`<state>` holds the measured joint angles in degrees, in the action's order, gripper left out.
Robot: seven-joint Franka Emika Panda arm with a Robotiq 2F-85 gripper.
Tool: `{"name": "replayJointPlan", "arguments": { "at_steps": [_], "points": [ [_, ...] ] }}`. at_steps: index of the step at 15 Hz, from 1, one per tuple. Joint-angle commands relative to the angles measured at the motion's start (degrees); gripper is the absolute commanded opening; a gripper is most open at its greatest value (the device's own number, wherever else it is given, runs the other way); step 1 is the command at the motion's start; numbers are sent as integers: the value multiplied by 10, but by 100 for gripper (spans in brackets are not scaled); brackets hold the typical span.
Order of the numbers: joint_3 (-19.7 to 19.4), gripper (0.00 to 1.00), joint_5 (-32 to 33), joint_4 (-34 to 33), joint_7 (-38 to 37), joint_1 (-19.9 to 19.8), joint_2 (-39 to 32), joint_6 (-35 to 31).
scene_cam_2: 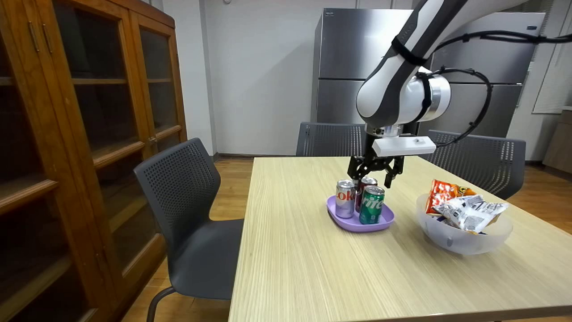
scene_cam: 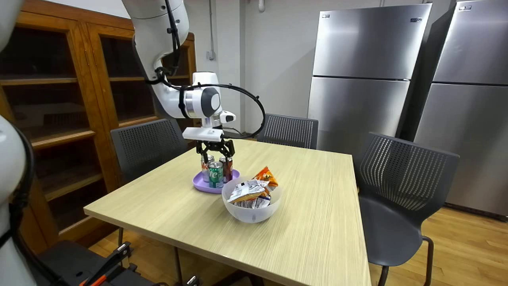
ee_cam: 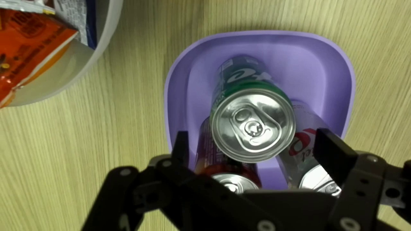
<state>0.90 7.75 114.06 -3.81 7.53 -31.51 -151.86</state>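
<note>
The claw (ee_cam: 253,143) hangs spread wide by a Coke can (scene_cam_2: 345,200) and "rite" can (scene_cam_2: 372,205).

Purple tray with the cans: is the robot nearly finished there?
Looks done: the Sprite can, Diet Coke can and dark red can stand upright on the purple tray. In hand: nothing gripped; the gripper is open by the can tops. Left, perhaps: backing the gripper away, since it hangs over the tray.

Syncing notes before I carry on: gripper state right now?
Gripper: open, jaws apart, holding nothing; the Sprite can stands ungripped on the purple tray.
</note>
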Motion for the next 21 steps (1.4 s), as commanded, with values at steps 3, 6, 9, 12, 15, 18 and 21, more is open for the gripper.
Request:
{"name": "replayJointPlan", "arguments": {
  "at_steps": [3, 6, 9, 12, 15, 18, 21],
  "points": [
    [0, 100, -10, 11, -1, -3, 36, 6],
    [1, 100, -19, 13, -3, -8, 55, -1],
    [0, 100, -25, 17, -4, -10, 72, -2],
    [-3, 100, -18, 1, 1, -8, 57, -1],
    [-3, 100, -18, 1, 1, -8, 57, -1],
    [-3, 100, -18, 1, 1, -8, 54, -1],
    [-4, 100, -18, 1, 1, -8, 53, -1]
  ]
}}
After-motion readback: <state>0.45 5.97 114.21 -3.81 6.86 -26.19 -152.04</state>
